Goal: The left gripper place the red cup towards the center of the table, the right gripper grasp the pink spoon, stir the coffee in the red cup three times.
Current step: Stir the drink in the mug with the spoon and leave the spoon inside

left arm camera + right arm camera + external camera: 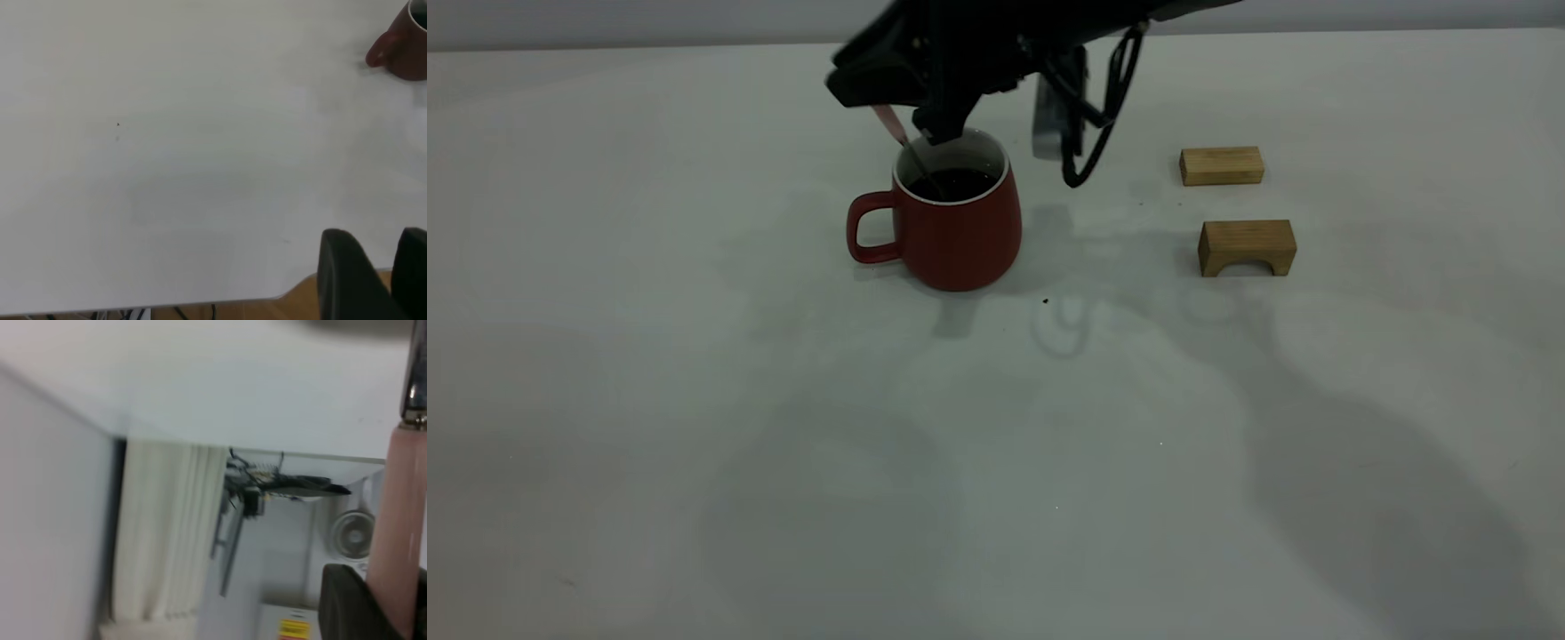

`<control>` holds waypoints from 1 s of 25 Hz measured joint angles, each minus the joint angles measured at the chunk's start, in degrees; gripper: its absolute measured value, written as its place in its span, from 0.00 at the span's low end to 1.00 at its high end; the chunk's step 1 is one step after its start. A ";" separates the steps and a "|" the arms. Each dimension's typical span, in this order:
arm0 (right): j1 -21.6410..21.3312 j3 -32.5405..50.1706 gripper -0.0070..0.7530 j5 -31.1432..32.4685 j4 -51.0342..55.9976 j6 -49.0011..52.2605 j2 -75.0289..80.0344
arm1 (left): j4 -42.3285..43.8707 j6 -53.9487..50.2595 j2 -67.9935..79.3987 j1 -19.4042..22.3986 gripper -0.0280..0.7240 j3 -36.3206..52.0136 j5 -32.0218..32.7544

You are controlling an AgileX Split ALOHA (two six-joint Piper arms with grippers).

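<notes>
Dark red cup (pixel 960 236) with white inside, near-black coffee (pixel 953 184), pale pink spoon (pixel 891 124) handle, two tan wooden blocks (pixel 1221 165), pale grey table (pixel 694 427)

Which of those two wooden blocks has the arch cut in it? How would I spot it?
Start at the red cup on the table. Two tan wooden blocks lie off to its right in the exterior view. The arched block is the nearer one, notched underneath; the plain block behind it is solid.

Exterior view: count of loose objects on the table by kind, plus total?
Dark red ceramic mug holding dark coffee: 1
Pale pink-handled spoon, held by the right gripper, bowl in the mug: 1
Tan wooden blocks, one flat, one arched: 2
Total: 4
</notes>
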 joint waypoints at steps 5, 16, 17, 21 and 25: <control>-1.92 -0.11 0.20 0.00 -0.58 -1.75 0.00 | 0.00 0.31 0.00 0.00 0.36 0.00 0.00; -0.21 -0.28 0.20 -0.97 -3.96 6.79 0.04 | 0.00 0.31 0.00 0.00 0.36 0.00 0.00; -0.02 -0.28 0.20 -0.92 -2.45 2.83 0.04 | 0.00 0.31 0.00 0.00 0.36 0.00 0.00; -0.70 -0.32 0.20 -0.99 -0.89 -3.43 0.04 | 0.00 0.31 0.00 0.00 0.36 0.00 0.00; -2.08 -0.32 0.20 -1.41 -6.08 7.24 0.04 | 0.00 0.31 0.00 0.00 0.36 0.00 0.00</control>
